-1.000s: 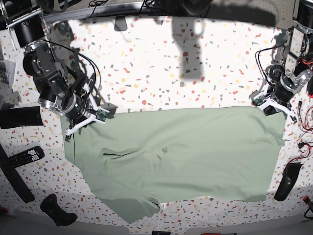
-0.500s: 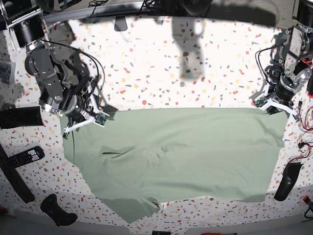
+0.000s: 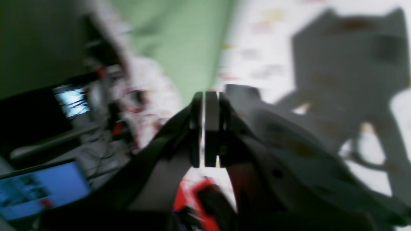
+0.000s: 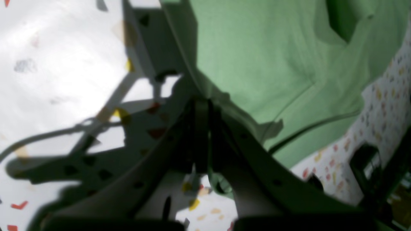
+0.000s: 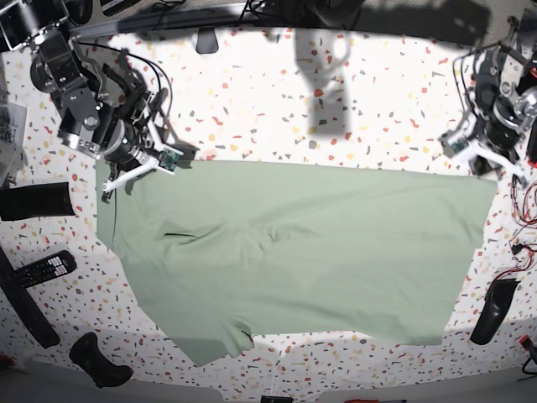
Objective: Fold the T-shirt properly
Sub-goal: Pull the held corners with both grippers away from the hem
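Observation:
The pale green T-shirt [image 5: 310, 252] lies spread wide over the speckled table [image 5: 277, 109], with a small crease left of its middle. At its far left corner my right gripper [image 5: 113, 180] is shut on the cloth. The right wrist view shows that gripper [image 4: 201, 101] pinching the shirt's edge [image 4: 257, 64], with the cloth fanning out beyond it. My left gripper [image 5: 485, 172] is at the far right corner. In the blurred left wrist view the left gripper [image 3: 203, 94] is shut, and the green cloth [image 3: 179, 41] narrows down to its tips.
A remote control [image 5: 38, 269] and a black cylinder [image 5: 33, 201] lie at the left edge. Dark tools sit near the front left [image 5: 101, 361] and at the right [image 5: 491, 311]. Loose red and black cables [image 5: 524, 252] hang at the right. Arm shadows fall on the far table.
Both grippers have moved toward the table's far side, pulling the shirt's far edge with them. The cloth is now drawn tighter and flatter, and its near edge has slid away from the table front.

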